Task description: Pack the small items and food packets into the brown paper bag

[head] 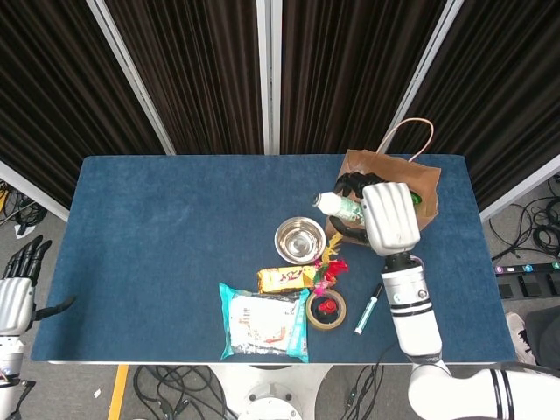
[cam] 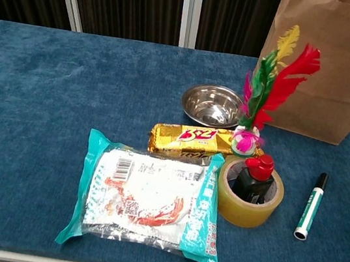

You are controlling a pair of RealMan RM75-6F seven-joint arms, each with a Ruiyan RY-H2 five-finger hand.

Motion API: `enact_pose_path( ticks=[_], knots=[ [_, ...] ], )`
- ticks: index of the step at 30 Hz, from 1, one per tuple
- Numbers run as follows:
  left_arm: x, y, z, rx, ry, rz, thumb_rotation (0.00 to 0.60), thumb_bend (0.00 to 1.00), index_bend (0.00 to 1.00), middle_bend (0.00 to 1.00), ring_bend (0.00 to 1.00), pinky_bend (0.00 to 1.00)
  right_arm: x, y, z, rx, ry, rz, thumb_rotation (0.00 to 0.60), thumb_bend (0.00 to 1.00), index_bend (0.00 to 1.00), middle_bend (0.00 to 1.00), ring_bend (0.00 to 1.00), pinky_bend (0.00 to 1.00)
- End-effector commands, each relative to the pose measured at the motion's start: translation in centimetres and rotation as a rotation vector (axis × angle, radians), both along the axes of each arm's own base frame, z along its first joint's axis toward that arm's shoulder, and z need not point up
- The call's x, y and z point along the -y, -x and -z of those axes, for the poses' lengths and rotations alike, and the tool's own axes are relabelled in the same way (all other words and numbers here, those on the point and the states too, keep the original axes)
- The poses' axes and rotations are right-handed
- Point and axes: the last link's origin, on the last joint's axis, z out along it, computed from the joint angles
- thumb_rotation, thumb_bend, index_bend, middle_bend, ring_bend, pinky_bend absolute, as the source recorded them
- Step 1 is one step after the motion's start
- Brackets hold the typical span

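Two packets lie at six o'clock: a teal noodle packet (cam: 148, 201) with a barcode, and a yellow snack bar (cam: 193, 140) with red lettering, illegible. Right hand (head: 385, 219) grips a white bottle (head: 338, 206) over the brown paper bag's (head: 420, 220) nine-o'clock rim. Left hand (head: 17, 282) hangs off-table, fingers straight, empty.

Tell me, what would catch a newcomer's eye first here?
Probably the robot's right hand, raised over the brown paper bag at the table's far right and holding a small white bottle. Next, the bright feathered toy standing in front of the bag, beside a steel bowl. Nearest the camera lies a big teal food packet.
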Motion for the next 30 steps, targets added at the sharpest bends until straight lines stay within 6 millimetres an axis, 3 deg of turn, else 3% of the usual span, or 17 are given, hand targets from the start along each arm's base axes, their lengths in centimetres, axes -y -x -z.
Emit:
enact_pose_path(
  ticks=[1,8,15,21,30],
  knots=[
    [0.0,0.0,0.0,-0.001,0.000,-0.001,0.600,0.14,0.08,0.06,0.00,0.12,0.7,-1.0,-1.1,-0.008,0.063,-0.010,0.600,0.29,0.63,0.54,0.51,0.70],
    [0.0,0.1,0.0,0.003,-0.001,-0.004,0.600,0.14,0.08,0.06,0.00,0.12,3.3,-0.3,-3.4,-0.055,0.220,0.027,0.600,0.29,0.63,0.54,0.51,0.70],
    [-0.1,0.0,0.0,0.001,0.000,0.004,0.600,0.14,0.08,0.06,0.00,0.12,6.6,2.8,-4.7,-0.114,0.318,0.110,0.600,0.30,0.63,0.54,0.51,0.70],
    [-0.3,-0.1,0.2,-0.002,0.005,0.001,0.600,0.14,0.08,0.06,0.00,0.12,8.3,4.9,-4.1,-0.115,0.280,0.171,0.600,0.30,0.63,0.54,0.51,0.70],
    [-0.2,0.2,0.1,-0.003,0.008,-0.012,0.600,0.14,0.08,0.06,0.00,0.12,9.6,6.4,-3.0,-0.050,0.172,0.248,0.600,0.26,0.63,0.53,0.50,0.70]
  ],
)
